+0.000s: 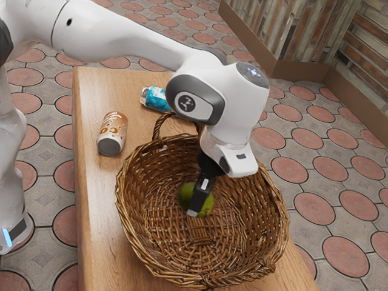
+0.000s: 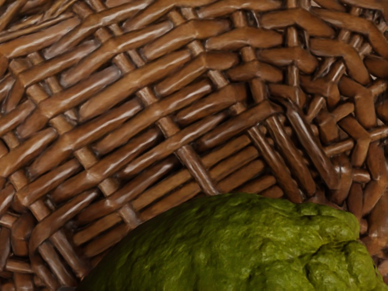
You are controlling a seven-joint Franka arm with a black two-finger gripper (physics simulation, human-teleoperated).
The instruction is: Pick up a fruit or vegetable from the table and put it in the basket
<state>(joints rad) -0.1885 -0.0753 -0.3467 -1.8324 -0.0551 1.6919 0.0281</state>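
I could not tell whether the tool (image 1: pixel 197 208) stood apart or clamped on the fruit (image 2: pixel 242 254) within the basket (image 1: pixel 257 209); lifting after an incomplete release could have dragged it against the wicker. Its skin looked green, lumpy and deeply creased.

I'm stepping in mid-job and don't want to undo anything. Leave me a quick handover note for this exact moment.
Hand: lowered inside the basket, right at the green fruit or vegetable. Whether it is gripping or has let go, I can't tell.
Job's things: the green piece is within the basket's walls; whether it rests on the bottom is unclear. The basket sits on the table.
Done: the piece is in the basket.
Left: confirm it is released and resting, then lift the hand clear.
Not part of the job: the brown can and the blue can.
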